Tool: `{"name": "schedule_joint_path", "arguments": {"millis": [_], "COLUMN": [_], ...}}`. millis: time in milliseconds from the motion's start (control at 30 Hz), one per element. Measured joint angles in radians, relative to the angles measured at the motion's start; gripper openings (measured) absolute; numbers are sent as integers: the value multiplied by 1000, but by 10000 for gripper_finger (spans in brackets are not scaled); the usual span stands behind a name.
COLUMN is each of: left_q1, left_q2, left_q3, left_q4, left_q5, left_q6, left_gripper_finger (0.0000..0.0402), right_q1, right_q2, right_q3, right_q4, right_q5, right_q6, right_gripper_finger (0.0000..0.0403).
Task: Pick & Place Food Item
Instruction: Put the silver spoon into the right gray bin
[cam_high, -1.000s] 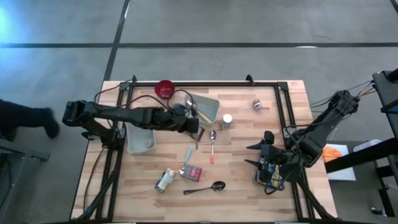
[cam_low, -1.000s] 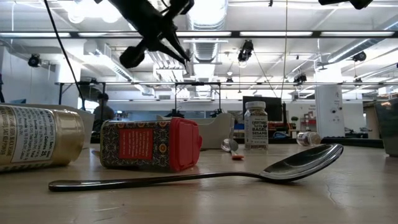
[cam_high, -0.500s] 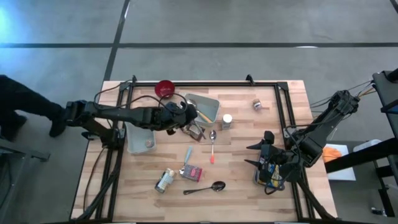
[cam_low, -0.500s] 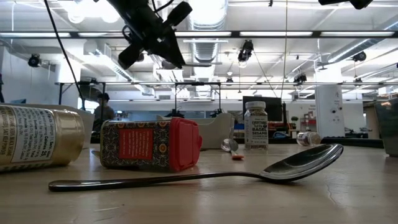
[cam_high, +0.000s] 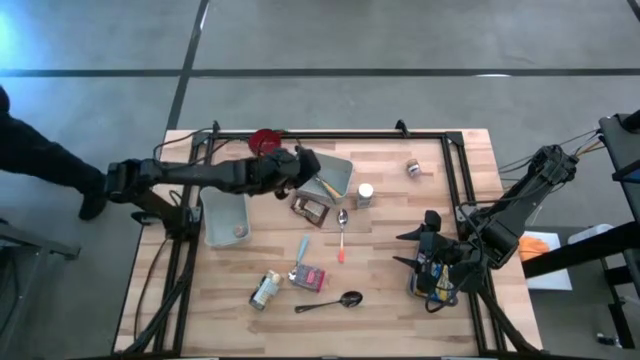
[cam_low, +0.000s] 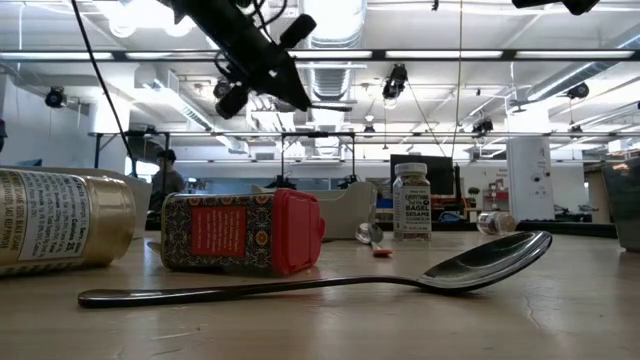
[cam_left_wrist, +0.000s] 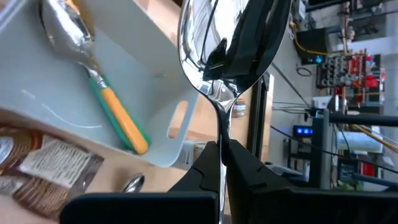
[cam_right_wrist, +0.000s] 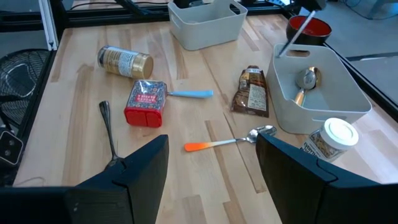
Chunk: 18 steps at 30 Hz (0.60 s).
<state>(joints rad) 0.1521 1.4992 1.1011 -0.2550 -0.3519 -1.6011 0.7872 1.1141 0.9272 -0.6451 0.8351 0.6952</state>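
While clamped tight on a silver spoon (cam_left_wrist: 219, 68), left claw (cam_high: 303, 166) hangs above grey bin (cam_high: 340, 170); brown food packet (cam_high: 311, 207) lies just below it on tabletop (cam_high: 390, 270). Right claw (cam_high: 412, 249) idles part-open w/ nothing held.

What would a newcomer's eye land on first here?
Probably the left pincer, shut on a metal spoon and held over the grey bin at the table's back, where a yellow-handled spoon already lies. Next, the clutter mid-table: a brown packet, a red box and a gold can. The right pincer waits open at the right.
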Motion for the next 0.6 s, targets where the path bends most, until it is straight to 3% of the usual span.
{"name": "schedule_joint_path", "arguments": {"millis": [333,467,600], "left_q1": [126,150,156], "left_q2": [129,214,307], "left_q3": [40,167,326], "left_q4": [87,2,-207], "left_q5": [148,172,173], "left_q6": [64,100,33], "left_gripper_finger": [0,0,0], "right_q1": [0,0,0], "right_q2": [0,0,0], "right_q3": [0,0,0], "right_q4": [1,1,0], "right_q5": [0,0,-1], "right_q6": [0,0,0], "right_gripper_finger": [241,241,242]}}
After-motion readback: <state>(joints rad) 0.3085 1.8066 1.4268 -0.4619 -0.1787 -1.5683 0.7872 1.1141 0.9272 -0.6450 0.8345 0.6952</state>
